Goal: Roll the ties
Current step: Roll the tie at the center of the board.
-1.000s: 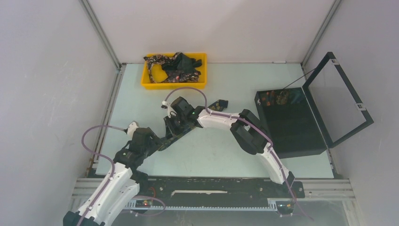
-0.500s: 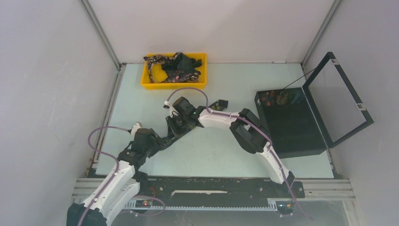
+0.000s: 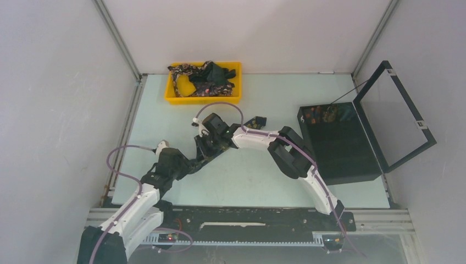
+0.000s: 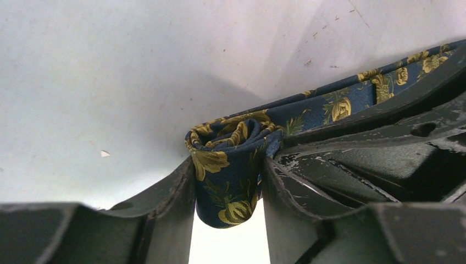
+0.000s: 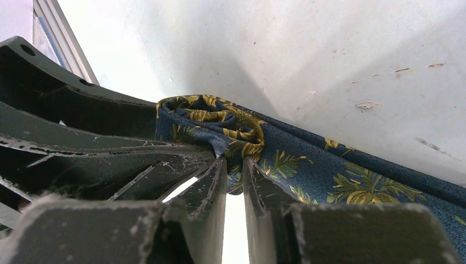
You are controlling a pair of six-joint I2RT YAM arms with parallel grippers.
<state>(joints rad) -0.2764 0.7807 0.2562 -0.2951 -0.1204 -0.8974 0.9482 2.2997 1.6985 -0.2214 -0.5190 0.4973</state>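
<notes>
Rolling is under way and looks to be at an early stage. One end of a navy necktie (image 4: pixel 335 107) with a gold floral pattern is already wound into a small coil (image 4: pixel 228 165), and both arms meet at it on the left half of the desk (image 3: pixel 258 176).

The left fingers (image 4: pixel 173 192) are clenched on the coil from both sides. The fabric fills the gap between them and bulges above the tips. The right fingers (image 5: pixel 211 187) are drawn nearly together, pinching a fold of the same tie at the edge of the coil. The left arm's dark fingers press against the coil's far side in that view.

From the coil the unrolled length runs flat along the desk, away under the right arm. In the overhead view most of it is hidden by the arms.

I judge that the next move needs one pair of fingers to hold the coil tight. The other pair would then let go and take a fresh grip so the coil can be turned further along the flat length, with the edges kept aligned. If both let go, the coil would probably spring loose.

More ties (image 3: pixel 206 77) are heaped in the yellow tray (image 3: pixel 203 100) at the far edge. A black hinged box (image 3: pixel 343 154) stands open at the right.
</notes>
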